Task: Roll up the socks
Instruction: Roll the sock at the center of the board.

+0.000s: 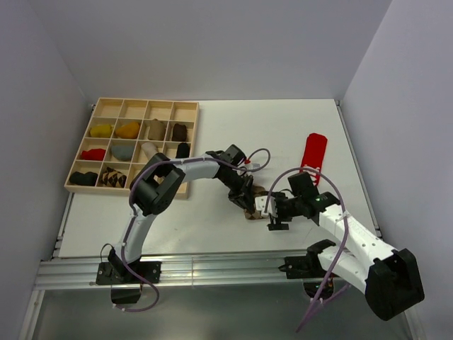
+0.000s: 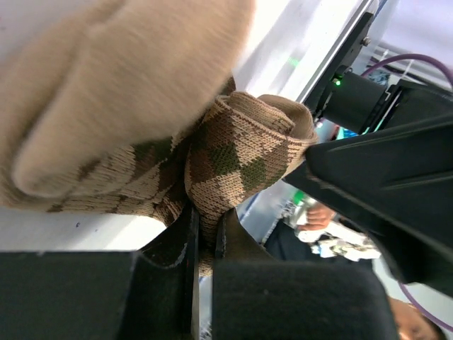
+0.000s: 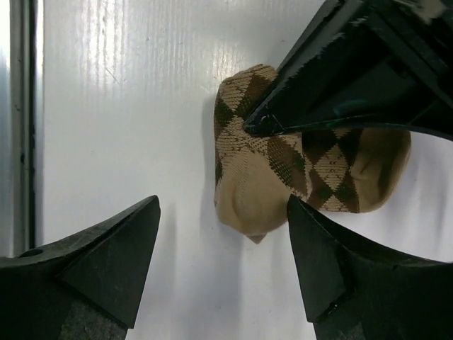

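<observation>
A brown-and-tan argyle sock [image 3: 269,163] lies bunched into a loose roll on the white table [image 1: 177,219], near the front edge. My left gripper [image 2: 205,221] is shut on a fold of that sock [image 2: 226,159] and comes down on it from above [image 1: 245,198]. My right gripper [image 3: 224,204] stands open just in front of the roll, its fingertips [image 3: 141,219] apart on either side of the roll's tan end and not touching it. In the top view the right gripper [image 1: 269,212] sits right of the argyle sock [image 1: 252,212]. A red sock [image 1: 313,157] lies flat at the right.
A wooden compartment tray [image 1: 192,134] stands at the back left and holds several small sock bundles in yellow, orange, grey, red and black. The table's front edge with a metal rail [image 1: 212,265] runs close in front of the grippers. Grey walls close in both sides.
</observation>
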You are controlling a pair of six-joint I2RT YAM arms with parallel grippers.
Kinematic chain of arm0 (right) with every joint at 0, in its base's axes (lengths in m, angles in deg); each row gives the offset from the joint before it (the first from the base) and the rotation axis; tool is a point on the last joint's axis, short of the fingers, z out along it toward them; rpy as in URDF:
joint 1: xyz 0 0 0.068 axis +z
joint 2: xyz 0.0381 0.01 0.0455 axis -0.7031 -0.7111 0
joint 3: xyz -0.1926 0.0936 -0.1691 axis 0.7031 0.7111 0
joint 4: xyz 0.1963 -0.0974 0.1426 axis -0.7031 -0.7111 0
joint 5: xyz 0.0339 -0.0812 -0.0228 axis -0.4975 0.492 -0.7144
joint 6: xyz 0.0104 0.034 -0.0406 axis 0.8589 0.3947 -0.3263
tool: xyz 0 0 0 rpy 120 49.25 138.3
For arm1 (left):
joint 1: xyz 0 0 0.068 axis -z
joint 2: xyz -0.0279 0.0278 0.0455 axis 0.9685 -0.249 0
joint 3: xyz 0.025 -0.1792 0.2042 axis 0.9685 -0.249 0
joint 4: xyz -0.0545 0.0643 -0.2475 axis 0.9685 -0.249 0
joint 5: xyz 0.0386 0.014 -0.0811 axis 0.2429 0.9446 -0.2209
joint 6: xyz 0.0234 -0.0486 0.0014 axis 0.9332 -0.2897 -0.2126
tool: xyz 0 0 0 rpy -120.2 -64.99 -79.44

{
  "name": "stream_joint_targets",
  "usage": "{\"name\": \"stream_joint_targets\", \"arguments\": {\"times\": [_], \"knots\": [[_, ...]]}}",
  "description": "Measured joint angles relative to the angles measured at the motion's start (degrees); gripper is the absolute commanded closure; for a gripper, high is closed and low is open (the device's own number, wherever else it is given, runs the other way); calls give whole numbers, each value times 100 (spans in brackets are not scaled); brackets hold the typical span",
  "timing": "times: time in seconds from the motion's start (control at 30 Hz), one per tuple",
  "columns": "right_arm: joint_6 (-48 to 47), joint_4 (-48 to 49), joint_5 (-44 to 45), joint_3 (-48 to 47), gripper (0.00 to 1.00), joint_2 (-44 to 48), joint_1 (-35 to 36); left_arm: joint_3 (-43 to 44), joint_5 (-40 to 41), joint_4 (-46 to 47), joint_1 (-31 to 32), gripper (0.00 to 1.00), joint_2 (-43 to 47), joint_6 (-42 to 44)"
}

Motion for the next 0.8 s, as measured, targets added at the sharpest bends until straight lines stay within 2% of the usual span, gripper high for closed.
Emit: {"name": "stream_joint_targets", "arguments": {"times": [0.27, 0.47, 0.5, 0.57, 0.63, 0.8], "knots": [[24, 861, 765, 280, 21, -184, 702, 219, -232, -328, -107, 99, -203, -79], [20, 1388, 1115, 404, 32, -629, 925, 219, -354, -326, -146, 99, -243, -114], [22, 1478, 1154, 404, 34, -699, 935, 219, -376, -315, -151, 96, -245, -133], [22, 1650, 1213, 404, 43, -831, 940, 214, -407, -278, -164, 92, -251, -190], [42, 1823, 1272, 396, 57, -973, 940, 179, -448, -197, -175, 88, -251, -223], [175, 1849, 1357, 166, 66, -1290, 940, -7, -540, 127, -229, 69, -229, -363]]}}
